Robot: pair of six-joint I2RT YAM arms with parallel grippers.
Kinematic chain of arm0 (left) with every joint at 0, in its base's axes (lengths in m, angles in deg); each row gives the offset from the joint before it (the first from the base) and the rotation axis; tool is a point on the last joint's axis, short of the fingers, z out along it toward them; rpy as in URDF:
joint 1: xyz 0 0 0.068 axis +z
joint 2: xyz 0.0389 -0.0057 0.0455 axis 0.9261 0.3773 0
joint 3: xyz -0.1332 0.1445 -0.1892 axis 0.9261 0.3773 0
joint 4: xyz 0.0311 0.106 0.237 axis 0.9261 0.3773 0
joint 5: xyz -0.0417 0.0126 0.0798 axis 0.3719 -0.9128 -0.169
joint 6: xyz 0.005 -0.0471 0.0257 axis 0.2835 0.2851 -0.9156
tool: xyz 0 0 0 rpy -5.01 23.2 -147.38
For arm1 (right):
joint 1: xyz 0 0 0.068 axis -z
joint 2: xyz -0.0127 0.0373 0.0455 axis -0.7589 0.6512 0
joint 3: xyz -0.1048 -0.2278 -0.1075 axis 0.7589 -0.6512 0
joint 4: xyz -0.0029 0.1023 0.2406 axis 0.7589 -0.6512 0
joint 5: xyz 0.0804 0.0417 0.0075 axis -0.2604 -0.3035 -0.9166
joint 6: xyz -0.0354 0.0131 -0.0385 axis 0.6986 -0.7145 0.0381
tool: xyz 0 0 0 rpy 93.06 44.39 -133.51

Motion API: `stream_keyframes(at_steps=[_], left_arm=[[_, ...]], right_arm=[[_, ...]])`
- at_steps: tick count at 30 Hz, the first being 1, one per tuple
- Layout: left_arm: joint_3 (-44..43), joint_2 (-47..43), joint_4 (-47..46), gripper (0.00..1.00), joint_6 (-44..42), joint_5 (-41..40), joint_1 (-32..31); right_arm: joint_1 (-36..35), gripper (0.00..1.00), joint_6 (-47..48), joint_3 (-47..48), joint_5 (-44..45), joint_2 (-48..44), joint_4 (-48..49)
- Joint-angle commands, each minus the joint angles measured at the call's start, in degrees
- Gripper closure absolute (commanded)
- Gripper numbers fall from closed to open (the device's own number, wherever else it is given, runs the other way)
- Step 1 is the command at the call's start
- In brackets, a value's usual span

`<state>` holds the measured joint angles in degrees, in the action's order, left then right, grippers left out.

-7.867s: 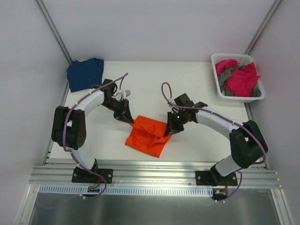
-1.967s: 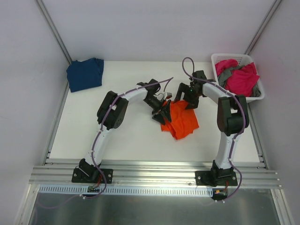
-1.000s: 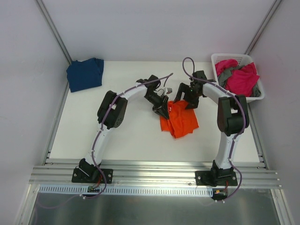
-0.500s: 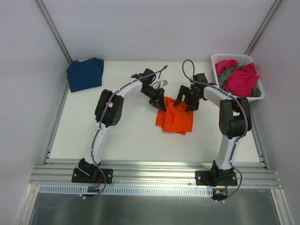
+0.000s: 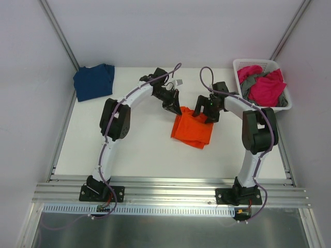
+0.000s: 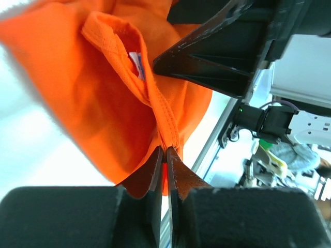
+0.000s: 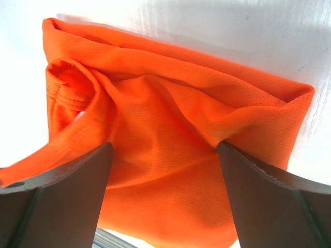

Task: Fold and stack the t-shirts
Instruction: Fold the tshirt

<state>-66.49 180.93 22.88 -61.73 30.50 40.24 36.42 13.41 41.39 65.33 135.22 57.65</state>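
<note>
**A:** What is the left gripper (image 5: 175, 108) doing?

**B:** Its fingers are pressed together, and they pinch the orange t-shirt (image 5: 192, 132). In the left wrist view the left gripper (image 6: 166, 154) has a stitched edge (image 6: 164, 121) of the orange t-shirt (image 6: 98, 98) nipped between its tips. The cloth hangs in loose folds above that point.

**A:** And the right gripper (image 5: 203, 114)?

**B:** Spread wide. In its own wrist view the right gripper (image 7: 163, 147) has one finger on each side of the orange t-shirt (image 7: 170, 103), with bunched cloth between them. I cannot tell whether the fingers touch the fabric.

**A:** Where does that shirt lie?

**B:** On the table (image 5: 139, 147), a little right of the middle. It is a crumpled, roughly folded heap. Its far edge sits under the two grippers, the left one at the far left corner and the right one at the far right corner. The rest spreads toward the near edge of the table.

**A:** The other shirts?

**B:** The navy t-shirt (image 5: 94, 81) lies folded in the far left corner of the table, well apart from both arms. The pink t-shirt (image 5: 269, 89) and the grey t-shirt (image 5: 249, 82) are piled loosely in the basket (image 5: 242, 63). The basket stands at the far right corner, just beyond the right arm.
</note>
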Motion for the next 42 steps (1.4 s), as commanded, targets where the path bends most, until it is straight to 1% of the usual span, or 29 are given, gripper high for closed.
stream_keyframes(at_steps=[1,4,8,10,15,21,25,29,32,34,35,36,39,42], left_arm=[[-2.2,-6.9,0.3,0.97,-2.1,-1.9,1.5],[-1.1,-5.5,0.6,0.96,-3.1,-3.4,2.7],[-2.1,-1.5,1.4,0.94,-4.7,-4.1,4.6],[-1.9,0.7,1.9,0.92,-4.8,-3.3,4.6],[1.8,3.6,2.0,0.90,-4.5,-0.7,2.7],[-1.5,8.3,2.0,0.89,-4.5,-0.7,1.8],[-2.2,8.3,1.9,0.89,-4.7,-0.9,1.0],[-0.4,6.0,2.0,0.90,-4.9,-0.9,0.9],[0.8,3.4,2.1,0.89,-4.7,-2.1,1.3],[1.5,1.3,2.7,0.83,-5.2,-4.1,1.5],[1.7,-0.1,2.9,0.77,-5.2,-5.4,1.7],[1.9,-0.9,3.5,0.47,-5.4,-7.0,1.7],[2.6,-3.7,4.7,0.11,-5.9,-11.0,1.7],[3.4,-6.9,5.9,0.02,-6.8,-13.5,1.7]], right_arm=[[-0.6,0.12,1.7,-2.6,3.3,-0.1,-4.7],[-0.7,0.12,1.1,-2.6,3.4,-0.3,-4.5],[-0.7,0.11,0.8,-3.0,4.2,-0.7,-4.4],[-0.7,0.11,0.4,-3.3,5.0,-1.2,-4.1],[-0.8,0.11,-1.2,-3.2,4.9,-2.1,-2.5],[-0.8,0.10,-2.6,-1.7,3.9,-3.9,-1.9],[-0.8,0.09,-3.4,-2.0,3.6,-5.3,-2.0],[-0.8,0.10,-4.2,-2.0,2.8,-7.6,-2.3],[-0.8,0.10,-5.5,0.0,0.3,-9.5,-2.1],[-0.9,0.11,-5.6,1.5,-2.1,-10.3,-0.9],[-0.9,0.14,-4.9,3.0,-3.0,-10.3,0.0],[-1.0,0.14,-4.5,4.1,-4.1,-10.2,0.2],[-1.5,0.16,-4.1,6.9,-4.2,-9.7,0.2],[-2.1,0.19,-3.5,7.7,-5.2,-8.5,1.0]])
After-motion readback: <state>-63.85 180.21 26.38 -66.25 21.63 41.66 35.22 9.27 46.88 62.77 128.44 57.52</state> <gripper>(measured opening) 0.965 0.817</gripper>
